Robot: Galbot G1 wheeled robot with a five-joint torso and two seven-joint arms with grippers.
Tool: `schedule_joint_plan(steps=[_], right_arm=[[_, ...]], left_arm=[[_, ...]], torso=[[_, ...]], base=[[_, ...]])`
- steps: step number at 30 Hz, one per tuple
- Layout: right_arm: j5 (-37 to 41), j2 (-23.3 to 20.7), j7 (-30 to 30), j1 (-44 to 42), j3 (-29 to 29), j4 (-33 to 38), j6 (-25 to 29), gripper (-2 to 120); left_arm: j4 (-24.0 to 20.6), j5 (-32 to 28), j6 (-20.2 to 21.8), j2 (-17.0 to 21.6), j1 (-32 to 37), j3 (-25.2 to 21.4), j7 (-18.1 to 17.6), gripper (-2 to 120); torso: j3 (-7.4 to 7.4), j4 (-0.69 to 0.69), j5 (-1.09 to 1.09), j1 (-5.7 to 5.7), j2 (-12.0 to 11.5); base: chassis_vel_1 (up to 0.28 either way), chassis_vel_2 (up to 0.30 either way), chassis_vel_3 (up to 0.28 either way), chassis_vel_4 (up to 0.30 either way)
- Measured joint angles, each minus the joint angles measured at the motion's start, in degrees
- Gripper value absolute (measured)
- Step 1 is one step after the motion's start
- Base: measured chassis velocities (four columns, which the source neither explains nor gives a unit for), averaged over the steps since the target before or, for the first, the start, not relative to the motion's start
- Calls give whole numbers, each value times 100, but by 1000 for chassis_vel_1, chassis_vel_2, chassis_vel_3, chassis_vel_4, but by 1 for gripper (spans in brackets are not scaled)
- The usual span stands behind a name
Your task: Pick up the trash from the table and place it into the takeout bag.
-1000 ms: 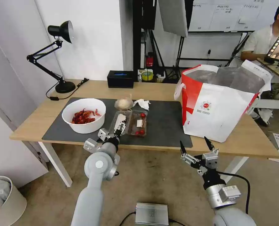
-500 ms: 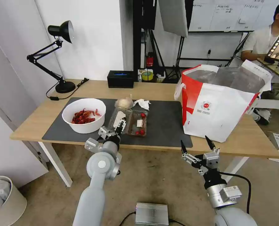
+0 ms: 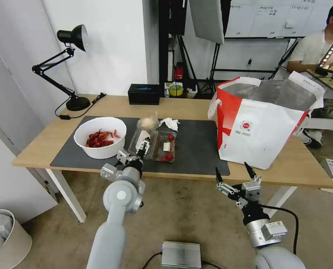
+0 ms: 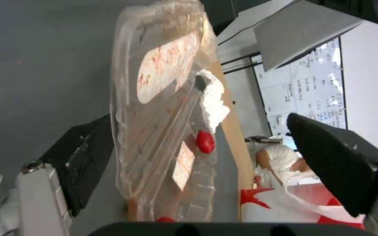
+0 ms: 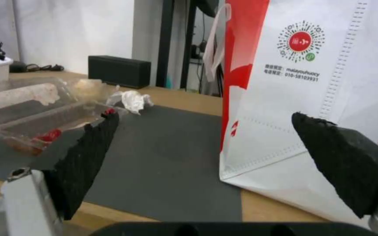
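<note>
On the table (image 3: 35, 151), a dark mat (image 3: 196, 149) carries the trash. The clear clamshell tray (image 3: 162, 144) holds cherry tomatoes, and its left half is tipped up off the mat. My left gripper (image 3: 142, 147) is at the tray's near edge. In the left wrist view the left gripper (image 4: 198, 121) is open, with the tray (image 4: 162, 131) between its fingers and lying against one of them. The white bowl (image 3: 99, 142) of red shells sits to the left. A small yellowish bag (image 3: 147, 122) and a tissue wad (image 3: 170, 123) lie behind the tray. The takeout bag (image 3: 260, 127) stands open at the right. My right gripper (image 3: 231, 167) is open in front of the table's front edge, and in the right wrist view the right gripper (image 5: 205, 115) faces the bag (image 5: 311, 85).
A black box (image 3: 144, 93) and a desk lamp (image 3: 71, 67) stand at the back of the table. On the floor are a waste bin (image 3: 2, 235) at the left and a silver box (image 3: 181, 254) between my arms.
My left gripper has risen slightly over the mat. The tray's left half has tilted up from lying flat. The right arm has barely moved.
</note>
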Motion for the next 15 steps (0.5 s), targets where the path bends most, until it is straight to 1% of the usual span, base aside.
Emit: schedule_joint_plan(steps=[15], right_arm=[[-4, -8, -2, -48, 21, 69, 0, 100]], left_arm=[[-122, -44, -5, 2, -40, 19, 1, 100]], torso=[[0, 0, 0, 0, 0]], base=[[0, 0, 0, 0]])
